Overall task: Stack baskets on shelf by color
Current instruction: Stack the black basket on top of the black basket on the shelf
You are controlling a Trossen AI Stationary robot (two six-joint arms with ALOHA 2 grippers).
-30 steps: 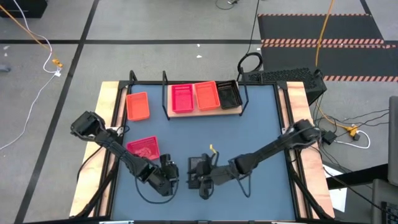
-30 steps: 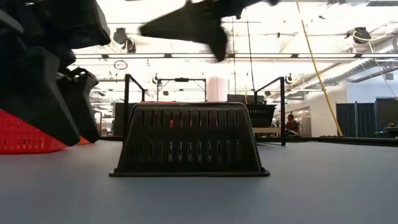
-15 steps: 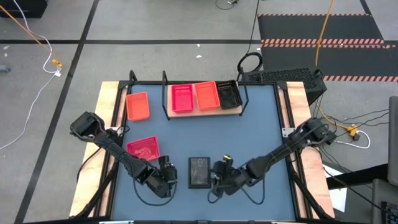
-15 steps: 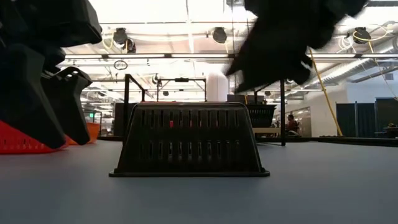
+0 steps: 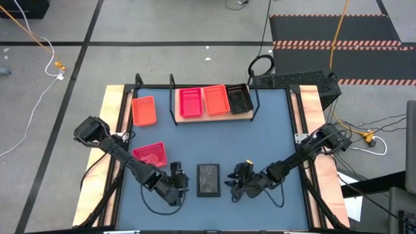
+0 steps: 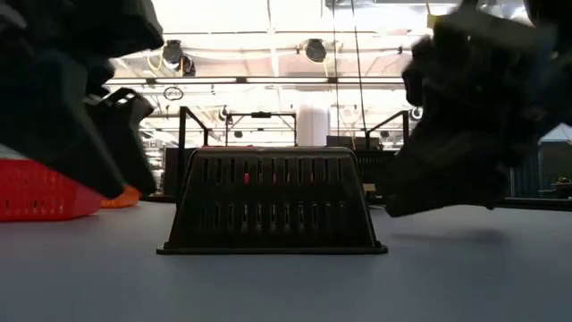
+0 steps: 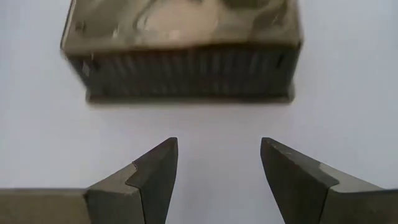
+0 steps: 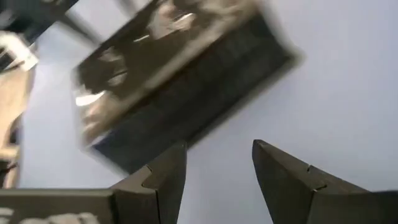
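A black basket (image 5: 208, 180) lies upside down near the table's front edge, resting on its rim (image 6: 273, 249). My left gripper (image 5: 183, 179) stands open just to its left, fingers (image 7: 155, 171) pointing at its long side (image 7: 180, 71) without touching. My right gripper (image 5: 234, 184) stands open just to its right, low over the table, also apart from the black basket (image 8: 180, 81). On the shelf (image 5: 246, 116) at the far side sit a pinkish-red basket (image 5: 190, 103), an orange basket (image 5: 216, 99) and a black basket (image 5: 238, 99), side by side.
An orange basket (image 5: 143, 110) sits on the table left of the shelf. A pinkish-red basket (image 5: 150, 155) lies near my left arm, behind my left gripper (image 6: 107, 143) in the low view. Bare blue tabletop (image 5: 273, 140) spreads between the shelf and the grippers.
My right gripper has swung from above the upturned black basket toward the table's right edge and down, rolling as it went, and now sits low beside the basket. The basket has stayed put. My left gripper has stayed almost still.
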